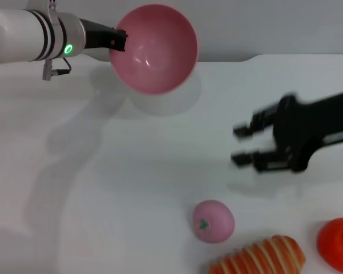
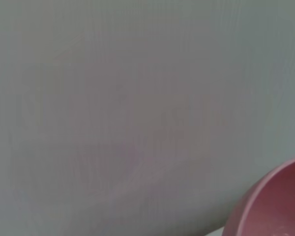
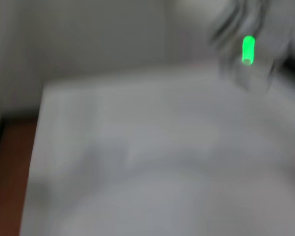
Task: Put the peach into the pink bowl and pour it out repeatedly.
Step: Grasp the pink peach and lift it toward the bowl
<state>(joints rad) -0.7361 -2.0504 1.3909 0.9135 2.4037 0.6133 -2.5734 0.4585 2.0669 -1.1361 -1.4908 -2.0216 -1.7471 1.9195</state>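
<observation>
While the left gripper (image 1: 121,41) holds the pink bowl (image 1: 155,48) raised at the 12 o'clock side of the head view, its fingers clamp the bowl's rim at the bowl's 9 o'clock edge. That bowl is tipped so its mouth faces the camera, and its inside shows nothing lying in it. Its shadow falls on the white desk (image 1: 131,171) just beneath. In the left wrist view only a curved part of the pink bowl (image 2: 273,206) shows at one corner against a plain grey background.

Down at about 6 o'clock on the desk lies the peach (image 1: 213,221), with its small green mark facing up. It rests free, touching no fingers. The right gripper (image 1: 243,144) hangs over the desk at about 3 o'clock, its two black fingers (image 1: 250,157) spread apart and pointing toward 9 o'clock, with nothing between them. From those fingers the peach lies toward 7 o'clock, near but clearly apart.

Just beside the peach, toward its 4 o'clock, lies an orange-and-white striped object (image 1: 260,257), and an orange-red object (image 1: 338,242) sits at the lower right edge.
</observation>
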